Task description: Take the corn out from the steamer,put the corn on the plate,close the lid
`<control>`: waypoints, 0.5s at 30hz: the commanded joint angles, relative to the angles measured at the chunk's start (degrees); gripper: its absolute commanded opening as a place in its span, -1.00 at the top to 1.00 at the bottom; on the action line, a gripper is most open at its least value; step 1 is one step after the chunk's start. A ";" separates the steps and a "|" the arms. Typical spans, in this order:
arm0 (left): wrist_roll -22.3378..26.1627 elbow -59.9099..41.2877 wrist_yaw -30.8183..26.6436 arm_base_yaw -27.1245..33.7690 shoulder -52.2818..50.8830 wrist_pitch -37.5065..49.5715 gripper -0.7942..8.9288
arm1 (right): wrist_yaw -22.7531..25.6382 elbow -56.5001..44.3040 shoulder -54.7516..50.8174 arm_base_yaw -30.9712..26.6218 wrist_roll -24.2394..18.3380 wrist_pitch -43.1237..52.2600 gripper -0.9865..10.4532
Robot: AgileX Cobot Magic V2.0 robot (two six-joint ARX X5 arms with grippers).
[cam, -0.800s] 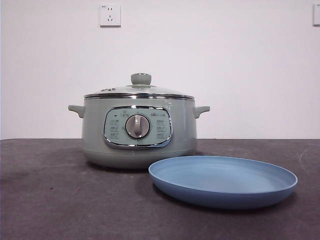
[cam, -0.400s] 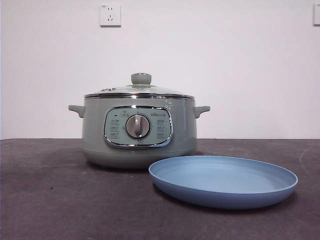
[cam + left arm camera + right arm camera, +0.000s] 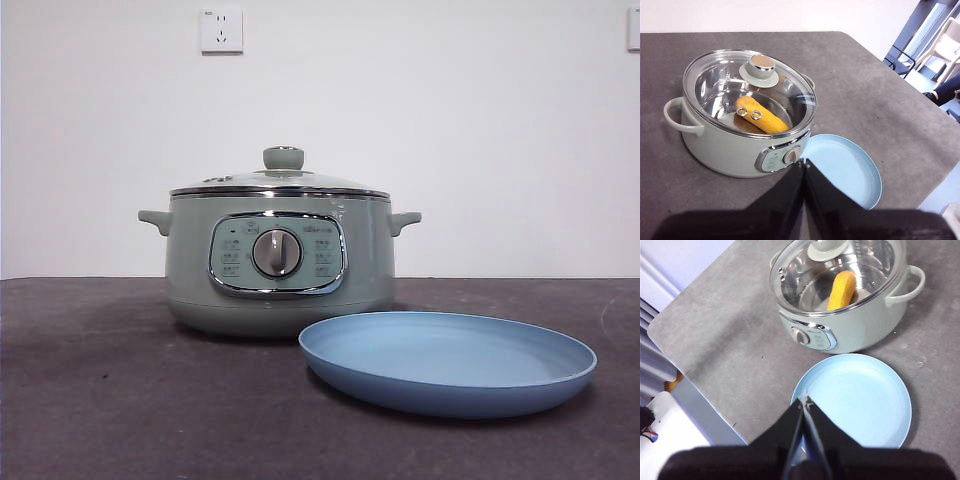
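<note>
None done: all three steps are open, judging by how things lie.
Lid: seated on the steamer, knob up, so the corn cannot be reached yet.
Corn: lying on the floor of the pot, seen through the glass; the right wrist view shows it too.
Plate: bare, on the bench just beside the pot, in front of it.
Left pincer: high above the bench, jaws pressed together, holding nothing.
Right pincer: hanging over the plate's near edge, jaws together, empty as well.
Left to do: lift the lid, fetch the cob, set it on the plate, cover the pot again.
</note>
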 commanded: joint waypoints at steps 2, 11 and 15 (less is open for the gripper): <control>1.07 0.04 0.37 -0.22 0.11 -0.26 0.85 | -0.04 0.11 0.02 0.11 -0.70 0.17 0.82; 0.61 0.04 0.35 -0.22 0.11 0.61 -0.33 | 0.24 0.11 0.02 0.11 -0.11 0.20 -0.31; 0.59 0.04 0.37 -0.22 0.11 1.40 -0.33 | 0.22 0.11 0.02 0.11 -0.04 0.22 -0.33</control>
